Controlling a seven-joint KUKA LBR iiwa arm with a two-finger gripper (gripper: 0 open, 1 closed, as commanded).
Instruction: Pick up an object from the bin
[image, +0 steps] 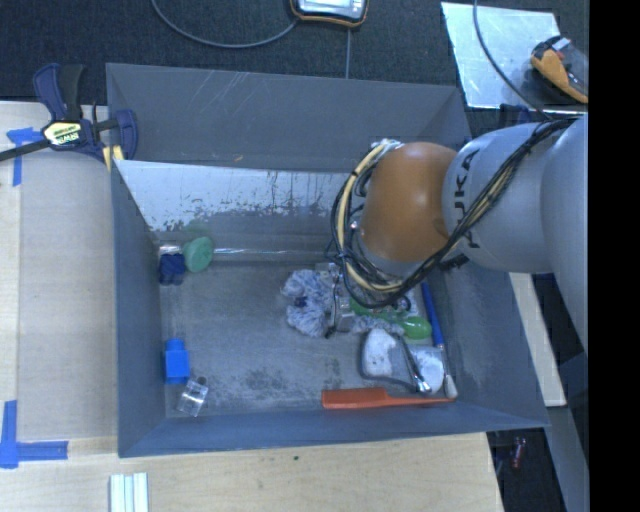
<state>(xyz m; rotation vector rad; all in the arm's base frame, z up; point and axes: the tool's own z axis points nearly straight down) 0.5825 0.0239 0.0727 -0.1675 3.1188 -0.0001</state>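
My gripper (340, 312) reaches down under the arm's orange cover into the middle of the bin, its tip at the right edge of a crumpled blue-grey cloth (308, 298). Just right of it lies a green object (405, 324) with a blue pen-like stick (430, 312) beside it. A white rounded piece (379, 352) rests below the gripper. Most of the gripper is hidden by the cover.
An orange-red flat stick (385, 399) lies along the bin's front wall, with a metal tool (425, 372) at the right. At the back left sit a green and a dark blue piece (186, 258). A blue block (176, 360) and a clear piece (191, 397) lie front left.
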